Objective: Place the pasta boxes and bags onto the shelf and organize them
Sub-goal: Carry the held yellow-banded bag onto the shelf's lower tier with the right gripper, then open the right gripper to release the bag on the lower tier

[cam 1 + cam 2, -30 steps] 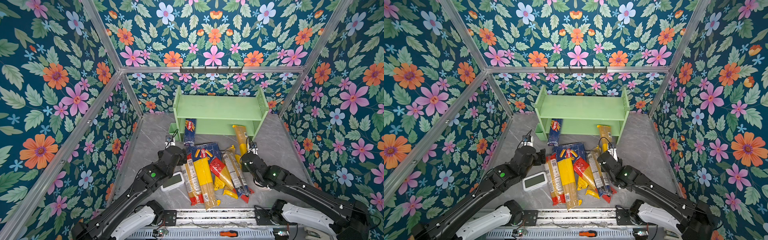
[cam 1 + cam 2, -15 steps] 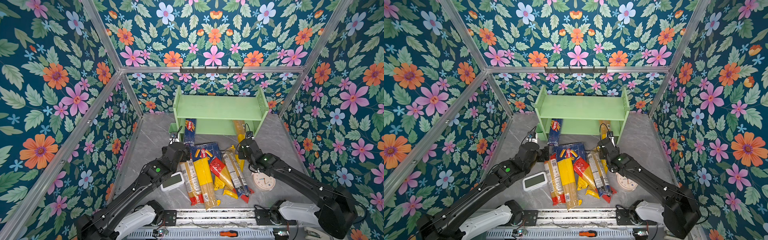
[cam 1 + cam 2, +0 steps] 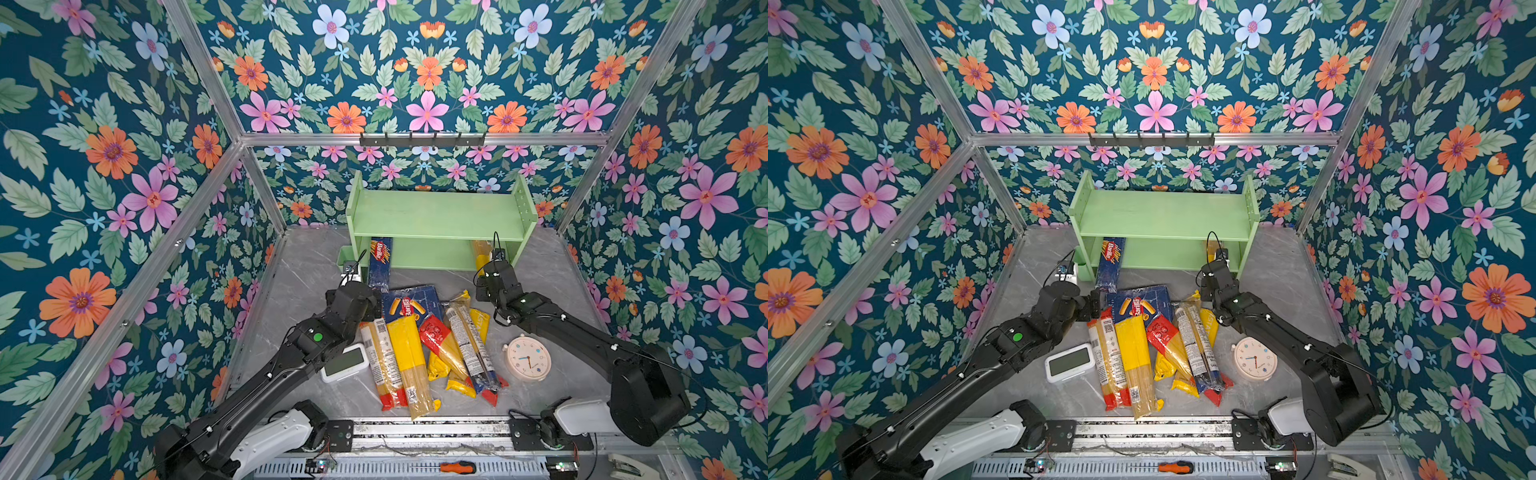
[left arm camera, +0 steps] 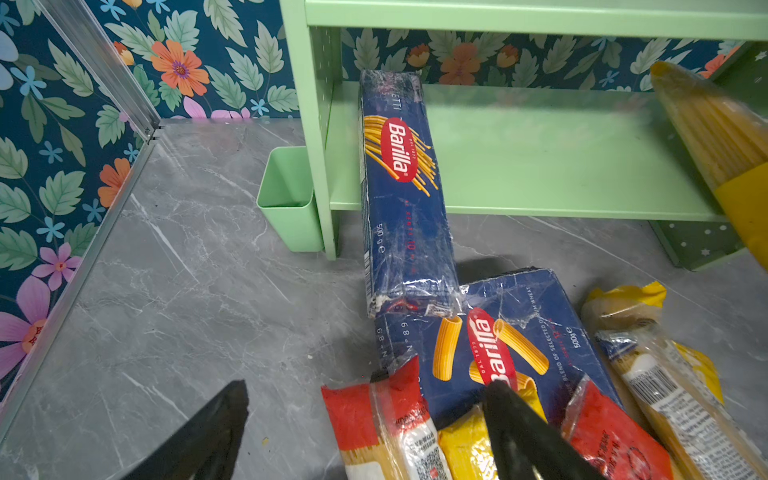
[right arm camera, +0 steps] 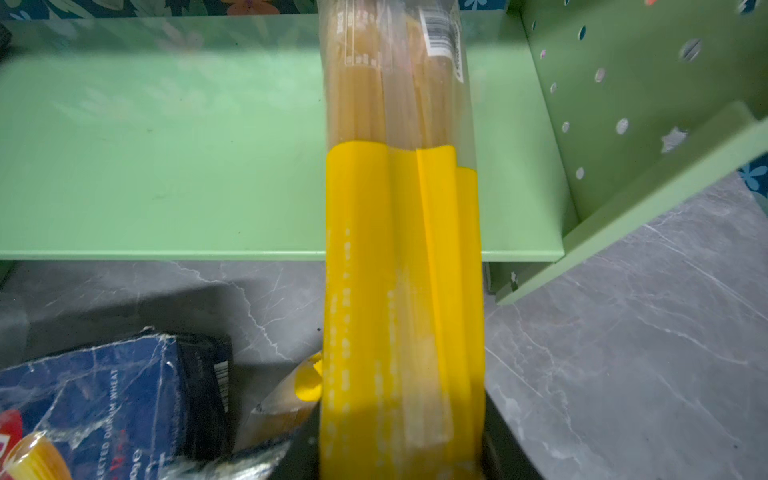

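Teal wallpaper (image 3: 104, 187) blooms with pink, orange and pale blue flowers among green leaves. The tabletop (image 4: 187, 291) is grey marble veined in white. The shelf (image 3: 436, 216) is pale green, its cup (image 4: 286, 199) the same green. The dark blue spaghetti box (image 4: 405, 232) bears a red logo over golden strands. The wide box (image 4: 494, 345), also dark blue, pictures golden tubes around its red logo. The clear bag (image 5: 399, 270) carries a solid yellow band. The round clock (image 3: 527, 358) is pale pink. The left arm (image 3: 266, 382) and right arm (image 3: 582, 328) are black.
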`<state>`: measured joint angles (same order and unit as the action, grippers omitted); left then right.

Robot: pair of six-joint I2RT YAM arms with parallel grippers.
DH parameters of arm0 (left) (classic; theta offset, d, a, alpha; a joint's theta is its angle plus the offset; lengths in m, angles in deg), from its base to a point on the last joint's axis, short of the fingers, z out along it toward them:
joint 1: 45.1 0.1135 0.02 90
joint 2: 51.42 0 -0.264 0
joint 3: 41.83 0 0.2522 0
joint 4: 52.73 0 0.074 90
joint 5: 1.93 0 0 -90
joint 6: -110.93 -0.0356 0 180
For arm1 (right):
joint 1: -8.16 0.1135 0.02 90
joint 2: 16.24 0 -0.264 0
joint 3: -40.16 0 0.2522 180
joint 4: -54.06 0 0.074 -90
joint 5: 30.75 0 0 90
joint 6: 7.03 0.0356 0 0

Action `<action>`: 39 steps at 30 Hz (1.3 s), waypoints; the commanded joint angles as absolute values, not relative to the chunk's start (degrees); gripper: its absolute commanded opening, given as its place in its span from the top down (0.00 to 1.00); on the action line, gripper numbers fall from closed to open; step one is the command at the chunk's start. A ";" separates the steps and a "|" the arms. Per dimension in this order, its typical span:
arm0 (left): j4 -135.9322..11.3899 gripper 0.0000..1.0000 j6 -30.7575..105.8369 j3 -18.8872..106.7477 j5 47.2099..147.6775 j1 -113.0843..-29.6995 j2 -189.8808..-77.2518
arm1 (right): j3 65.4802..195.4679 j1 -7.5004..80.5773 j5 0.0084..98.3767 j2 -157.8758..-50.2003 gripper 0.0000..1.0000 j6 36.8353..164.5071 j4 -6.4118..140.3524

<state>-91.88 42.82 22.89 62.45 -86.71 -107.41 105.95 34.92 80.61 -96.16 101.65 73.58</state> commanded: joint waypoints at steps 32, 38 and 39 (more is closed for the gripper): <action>-92.19 0.09 41.67 24.44 61.28 -86.67 -107.24 | 111.86 31.54 79.55 -100.71 0.08 101.53 70.53; -92.59 0.09 42.45 24.14 62.29 -86.67 -106.15 | 107.61 32.14 78.03 -94.34 0.06 104.90 75.73; -92.76 0.09 42.58 23.98 62.44 -86.67 -105.90 | 106.56 32.58 78.11 -92.74 0.06 105.43 77.08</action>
<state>-92.34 41.80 24.03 62.10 -86.71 -106.36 108.03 31.99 78.75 -95.06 102.74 73.60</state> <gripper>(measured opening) 0.911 0.943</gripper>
